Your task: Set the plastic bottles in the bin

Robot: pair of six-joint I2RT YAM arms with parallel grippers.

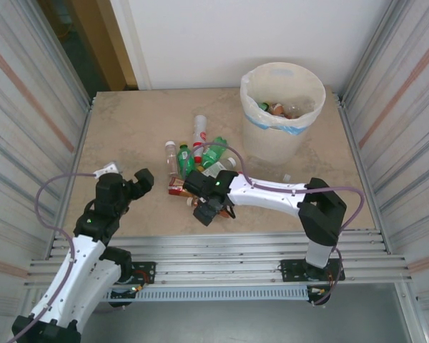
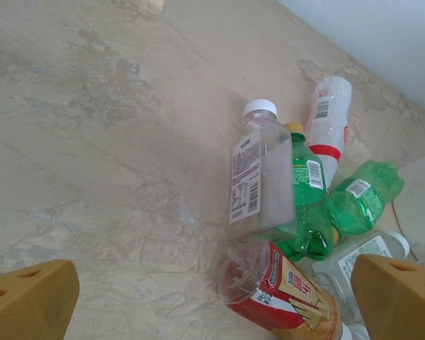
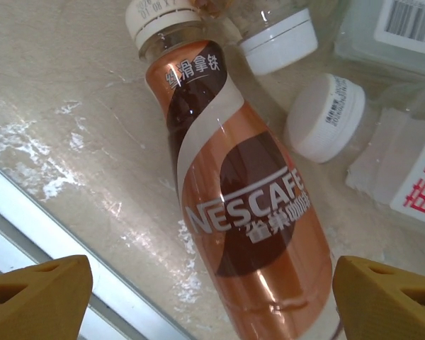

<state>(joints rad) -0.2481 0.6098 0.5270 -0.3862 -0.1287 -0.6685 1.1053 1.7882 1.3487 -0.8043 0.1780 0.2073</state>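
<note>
The plastic bottles (image 1: 200,164) lie in a loose heap at the middle of the tabletop (image 1: 129,128), a little toward its near edge. A few more are already inside the bin (image 1: 272,146), which stands by the far right corner.

At the near side of the heap lies a brown coffee bottle (image 3: 248,212). It is on its side with its cream cap pointing away from the right pincer (image 3: 212,297) and close to the metal rail (image 3: 28,212) along the near edge. The pincer is spread wide with one finger on each side of the bottle's lower body. The right finger is just beside the bottle, the left one is apart from it, and nothing is gripped.

This bottle looks light and round, with a glossy sleeve, so it will probably roll or slip under a glancing touch. Its wall is likely thin enough to dent. The best hold seems to be across the broad labelled body, not the tapering neck. The white-capped clear bottles (image 3: 326,117) touching it may shift when it is lifted.

The left pincer (image 2: 212,294) hangs wide and empty over bare tabletop on the heap's left side. It faces a clear square bottle (image 2: 262,177), two green bottles (image 2: 304,198) and a red-labelled bottle (image 2: 283,290).
</note>
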